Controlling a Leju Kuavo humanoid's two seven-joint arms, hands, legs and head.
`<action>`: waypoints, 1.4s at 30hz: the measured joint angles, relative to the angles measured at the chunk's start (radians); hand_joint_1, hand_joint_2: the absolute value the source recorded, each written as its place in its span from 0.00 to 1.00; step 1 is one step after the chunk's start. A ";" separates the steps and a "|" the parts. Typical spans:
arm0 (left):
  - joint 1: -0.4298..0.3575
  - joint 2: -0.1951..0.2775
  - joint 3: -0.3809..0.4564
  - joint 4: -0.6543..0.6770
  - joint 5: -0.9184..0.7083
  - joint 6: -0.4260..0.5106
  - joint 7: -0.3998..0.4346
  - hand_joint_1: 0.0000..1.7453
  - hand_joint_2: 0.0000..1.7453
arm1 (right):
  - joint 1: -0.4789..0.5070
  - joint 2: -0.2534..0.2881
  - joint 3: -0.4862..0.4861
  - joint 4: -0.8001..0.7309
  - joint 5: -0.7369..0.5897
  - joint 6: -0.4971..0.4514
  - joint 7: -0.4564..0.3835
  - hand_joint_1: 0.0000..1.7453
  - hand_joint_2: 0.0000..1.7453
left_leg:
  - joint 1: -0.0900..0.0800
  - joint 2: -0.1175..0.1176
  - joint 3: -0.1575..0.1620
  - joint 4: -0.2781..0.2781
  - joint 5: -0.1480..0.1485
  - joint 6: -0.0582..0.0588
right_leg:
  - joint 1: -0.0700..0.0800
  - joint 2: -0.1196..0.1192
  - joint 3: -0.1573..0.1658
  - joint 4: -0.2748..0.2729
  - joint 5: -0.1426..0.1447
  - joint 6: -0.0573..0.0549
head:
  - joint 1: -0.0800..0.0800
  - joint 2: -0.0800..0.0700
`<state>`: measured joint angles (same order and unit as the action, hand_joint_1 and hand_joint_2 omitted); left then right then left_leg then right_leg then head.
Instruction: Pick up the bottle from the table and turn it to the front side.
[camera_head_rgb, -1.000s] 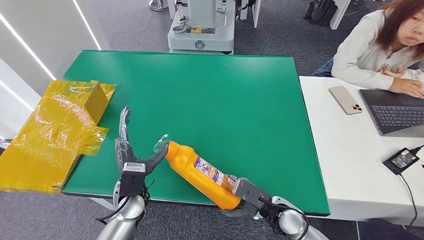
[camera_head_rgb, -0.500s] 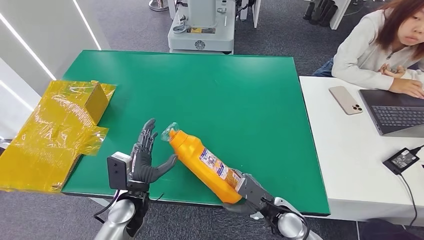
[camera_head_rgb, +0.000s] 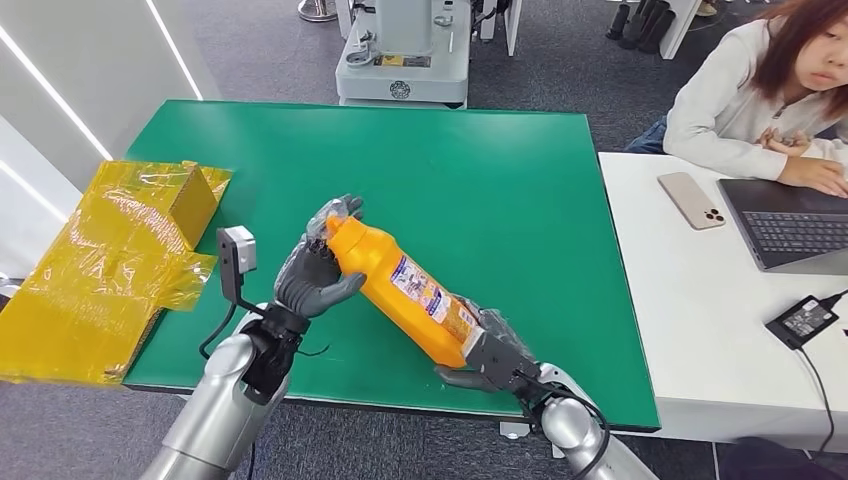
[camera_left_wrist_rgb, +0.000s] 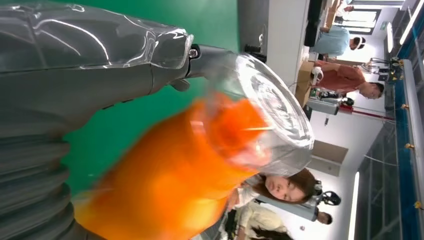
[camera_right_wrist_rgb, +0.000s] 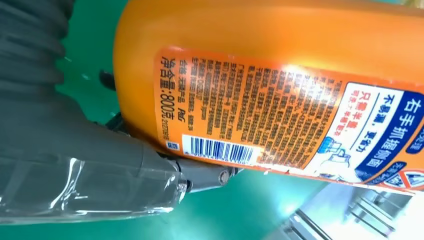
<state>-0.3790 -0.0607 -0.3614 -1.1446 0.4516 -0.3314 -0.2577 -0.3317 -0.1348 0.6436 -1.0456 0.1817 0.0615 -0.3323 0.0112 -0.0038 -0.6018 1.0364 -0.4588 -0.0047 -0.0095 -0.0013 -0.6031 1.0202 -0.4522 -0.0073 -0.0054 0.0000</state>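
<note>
The orange bottle (camera_head_rgb: 403, 293) is lifted off the green bench (camera_head_rgb: 480, 170), tilted above its near edge. The right hand (camera_head_rgb: 487, 358) grips the base; the left hand (camera_head_rgb: 318, 268) is open beside the capped neck. The barcode label faces up, so turning appears unfinished.

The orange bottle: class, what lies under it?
Beneath the orange bottle, held slanted by the right hand at its base, is the green table. The patch directly below is hidden.
</note>
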 joint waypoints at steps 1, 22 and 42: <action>-0.025 -0.010 -0.001 0.016 0.006 -0.003 0.007 0.00 1.00 | -0.006 0.010 0.000 0.002 0.008 -0.003 0.000 1.00 1.00 | 0.000 0.000 0.000 0.000 0.000 0.000 | 0.000 0.000 0.000 0.000 0.000 0.000 | 0.000 0.000; -0.193 -0.124 -0.145 0.255 -0.108 0.014 0.018 1.00 1.00 | 0.008 0.068 -0.096 -0.013 0.122 -0.060 0.091 1.00 1.00 | 0.000 0.001 0.000 0.000 0.000 0.000 | 0.000 0.001 -0.001 0.000 0.000 0.000 | 0.000 0.000; -0.199 -0.125 -0.148 0.271 -0.108 0.009 0.019 1.00 1.00 | 0.053 0.072 -0.124 -0.063 0.143 -0.059 0.099 1.00 1.00 | 0.000 0.001 0.000 0.000 0.000 0.000 | 0.000 0.001 -0.001 0.000 0.000 0.000 | 0.000 0.000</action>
<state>-0.5782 -0.1854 -0.5096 -0.8740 0.3439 -0.3220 -0.2391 -0.2792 -0.0629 0.5199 -1.1087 0.3243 0.0027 -0.2335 0.0110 -0.0030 -0.6022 1.0363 -0.4592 -0.0044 -0.0096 -0.0004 -0.6041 1.0198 -0.4523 -0.0073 -0.0053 0.0000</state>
